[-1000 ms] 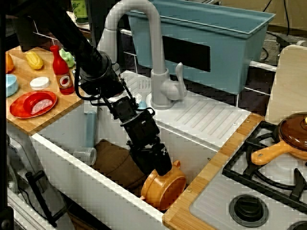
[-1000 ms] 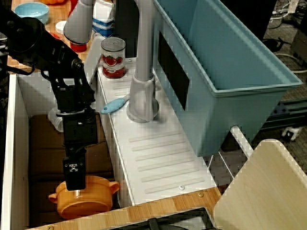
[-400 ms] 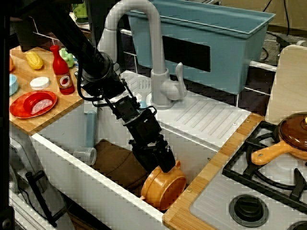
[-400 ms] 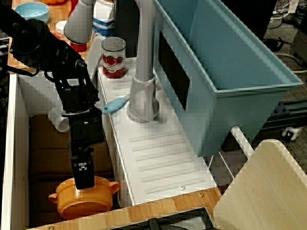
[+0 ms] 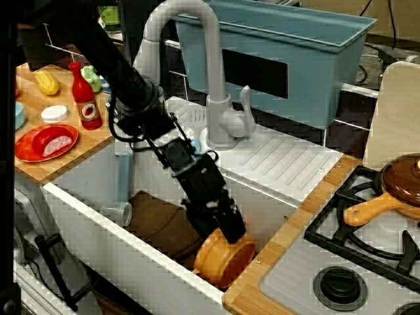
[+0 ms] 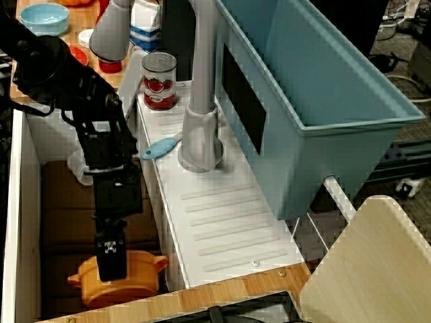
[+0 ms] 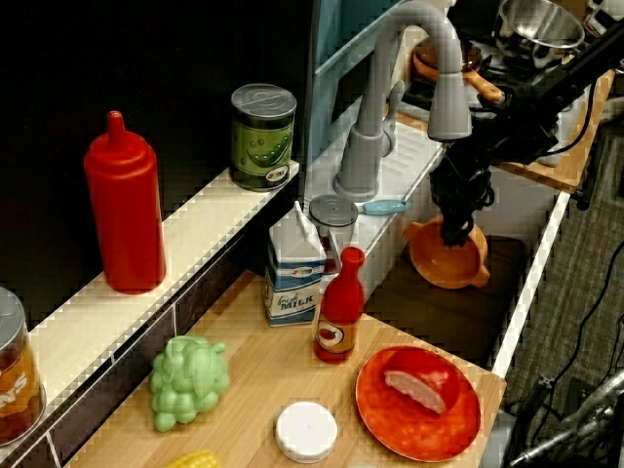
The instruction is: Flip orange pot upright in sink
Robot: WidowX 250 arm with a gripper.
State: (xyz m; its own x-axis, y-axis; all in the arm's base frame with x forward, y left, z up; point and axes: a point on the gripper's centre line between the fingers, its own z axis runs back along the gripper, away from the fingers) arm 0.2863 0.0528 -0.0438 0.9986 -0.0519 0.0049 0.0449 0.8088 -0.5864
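The robot's jaws (image 6: 112,269) are reaching down into the sink (image 5: 85,216), seemingly gripping the rim of the orange pot (image 6: 118,286) sitting directly beneath them at the basin's end.

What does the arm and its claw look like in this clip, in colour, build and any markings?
The arm is all black: chunky, boxy segments joined by rounded joints, with thin black cables looping along the outside near the middle joint. It narrows to a slim black claw. A small white square marker with a dark pattern sits on the claw's body in the view along the drainboard.
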